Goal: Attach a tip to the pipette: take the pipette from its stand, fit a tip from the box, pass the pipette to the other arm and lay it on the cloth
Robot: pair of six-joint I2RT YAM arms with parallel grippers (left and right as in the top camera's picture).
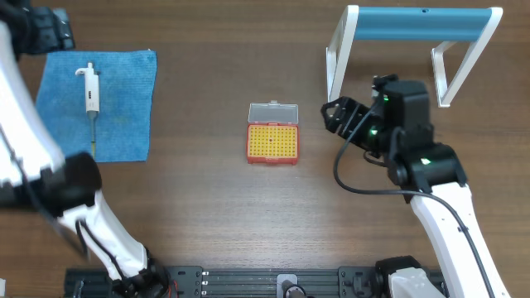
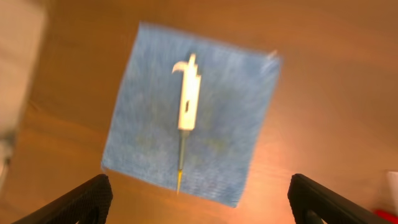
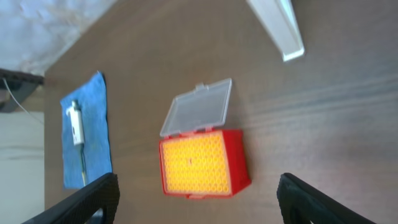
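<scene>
Pipette point(image 2: 188, 102) lies flat on the blue cloth point(image 2: 242, 106), yellow tip point(image 2: 179, 180) fitted, near the cloth's edge. Left gripper point(image 2: 199, 190) sits above the cloth, fingers spread wide, holding nothing, clear of the pipette. Right gripper point(image 3: 198, 190) is spread wide too, empty, over the table point(image 1: 207, 215) above the red tip box point(image 1: 272, 142), whose lid is open. Stand point(image 1: 414, 25) is at the far right.
</scene>
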